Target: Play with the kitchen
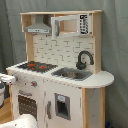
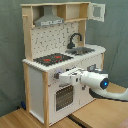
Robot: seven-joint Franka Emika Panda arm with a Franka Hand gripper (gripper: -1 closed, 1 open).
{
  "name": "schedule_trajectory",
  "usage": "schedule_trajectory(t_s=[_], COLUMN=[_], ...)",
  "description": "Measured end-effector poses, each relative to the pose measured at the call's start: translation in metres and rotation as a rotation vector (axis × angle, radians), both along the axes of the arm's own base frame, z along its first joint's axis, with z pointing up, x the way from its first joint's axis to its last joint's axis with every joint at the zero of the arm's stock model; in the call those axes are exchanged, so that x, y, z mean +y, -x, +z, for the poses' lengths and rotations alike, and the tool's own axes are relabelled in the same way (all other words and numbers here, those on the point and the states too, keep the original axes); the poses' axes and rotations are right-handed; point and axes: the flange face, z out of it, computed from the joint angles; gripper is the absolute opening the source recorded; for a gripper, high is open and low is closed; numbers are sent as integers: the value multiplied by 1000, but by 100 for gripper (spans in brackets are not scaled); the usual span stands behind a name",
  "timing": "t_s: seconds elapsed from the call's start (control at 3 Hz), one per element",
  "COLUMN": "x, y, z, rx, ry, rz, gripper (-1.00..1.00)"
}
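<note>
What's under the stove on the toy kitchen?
Under the stove sits the oven door, with dark slats. The robot's hand reaches in just above it. What is inside the oven stays hidden behind the closed door.

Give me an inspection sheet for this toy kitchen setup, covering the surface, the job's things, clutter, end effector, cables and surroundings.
Surface: wooden tabletop under the unit.
Job's things: kitchen upright; stovetop bare; faucet over the sink; upper cabinet door open in the second exterior view.
Clutter: nothing seen.
End effector: at the front panel above the oven door; fingers not discernible.
Cables: nothing seen.
Surroundings: grey curtain behind.
</note>
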Motion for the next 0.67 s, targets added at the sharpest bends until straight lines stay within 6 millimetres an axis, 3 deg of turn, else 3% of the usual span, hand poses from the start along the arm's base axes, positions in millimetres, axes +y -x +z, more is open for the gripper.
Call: schedule_trajectory(t_s=[0.67], x=[-32], y=[34], z=[-6], rx=[14], ry=[1], rz=[-17], gripper=[100])
